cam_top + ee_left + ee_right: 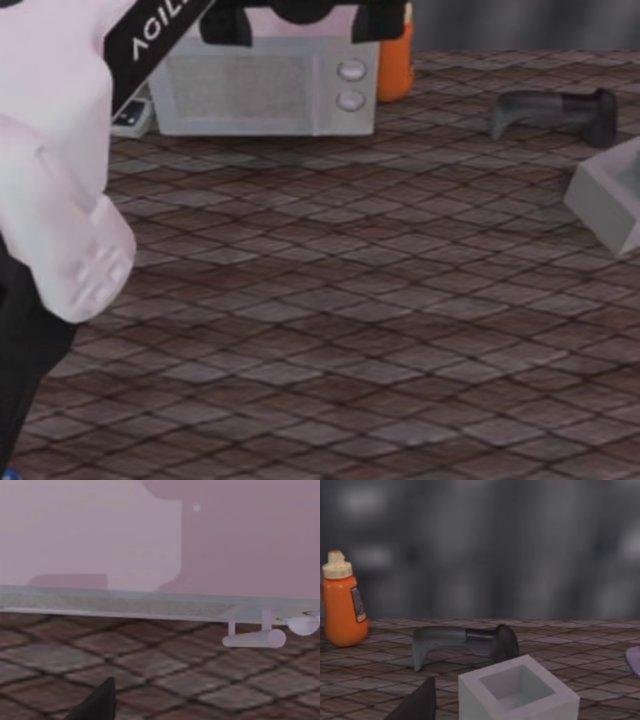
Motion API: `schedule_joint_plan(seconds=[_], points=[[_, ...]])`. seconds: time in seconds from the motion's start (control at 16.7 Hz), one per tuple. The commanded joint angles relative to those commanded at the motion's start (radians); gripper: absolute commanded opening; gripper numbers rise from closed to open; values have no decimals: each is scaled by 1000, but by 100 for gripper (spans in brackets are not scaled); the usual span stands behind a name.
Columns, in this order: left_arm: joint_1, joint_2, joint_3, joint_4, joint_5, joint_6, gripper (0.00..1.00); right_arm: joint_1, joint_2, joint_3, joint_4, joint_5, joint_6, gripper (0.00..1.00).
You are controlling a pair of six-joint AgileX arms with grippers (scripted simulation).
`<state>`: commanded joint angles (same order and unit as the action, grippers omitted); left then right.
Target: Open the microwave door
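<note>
At the far side of the table (330,300), left of centre, stands the microwave (262,88), a boxy white-grey oven whose door (240,88) lies flat and closed across its front, filled by a speckled grey mesh window. Two round silver knobs (351,84) sit one above the other on the narrow panel to the door's right. From above, my left arm (60,160), a smooth white shell with a black band, crosses the left of the scene and reaches toward the top of the microwave; my left gripper (300,18) shows only as dark shapes at the far edge above the oven, and I cannot tell how far its fingers are parted or whether they hold anything. Only my left wrist camera shows the door's pale cylindrical bar handle (254,638), standing off on two short posts above the brown diamond-tiled tabletop. My right wrist camera shows an orange bottle (342,605) with a cream cap, a dark grey scanner-shaped tool (465,644) lying on its side, and a plain grey open box (517,692) nearer. My right gripper (415,702) appears only as one dark fingertip, so its opening cannot be judged.
</note>
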<state>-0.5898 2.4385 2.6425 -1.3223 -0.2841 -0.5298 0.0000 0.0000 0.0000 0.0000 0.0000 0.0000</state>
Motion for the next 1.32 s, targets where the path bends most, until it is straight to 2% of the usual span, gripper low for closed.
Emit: schedule_joint_plan(seconds=[0.3, 0.72, 1.02, 1.32], points=[[7, 10, -8, 17, 3, 5, 100, 0, 0, 0, 0, 0, 0, 100], [41, 90, -91, 192, 19, 38, 100, 0, 0, 0, 0, 0, 0, 100], [45, 100, -102, 214, 21, 42, 100, 0, 0, 0, 0, 0, 0, 100], [45, 100, -102, 214, 21, 42, 62, 0, 0, 0, 0, 0, 0, 100]])
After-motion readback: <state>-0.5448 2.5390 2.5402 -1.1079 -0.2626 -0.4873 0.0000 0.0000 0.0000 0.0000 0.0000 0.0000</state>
